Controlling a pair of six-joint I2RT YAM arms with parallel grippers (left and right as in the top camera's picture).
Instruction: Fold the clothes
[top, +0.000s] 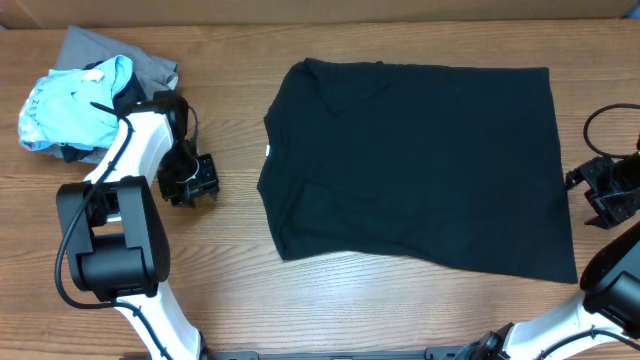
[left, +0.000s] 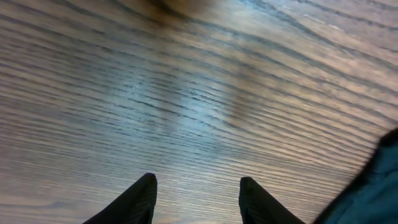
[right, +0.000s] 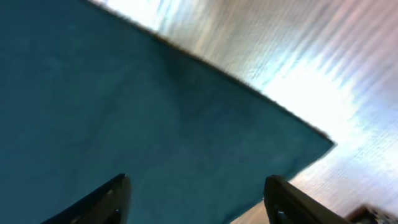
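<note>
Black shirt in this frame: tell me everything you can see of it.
The black shirt is plain, soft-looking fabric, spread flat on the wooden table as a rough rectangle with a small white label at its left edge. Only the table visibly touches it; the left gripper and right gripper, both open, sit off its sides.

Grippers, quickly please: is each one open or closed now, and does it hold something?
Left gripper: open, holding nothing, over the wooden table.
Right gripper: open, holding nothing, above the black shirt.

The shirt (top: 415, 165) lies on the table (top: 230, 290) between the left tool (top: 195, 185) and the right tool (top: 598, 192).
</note>
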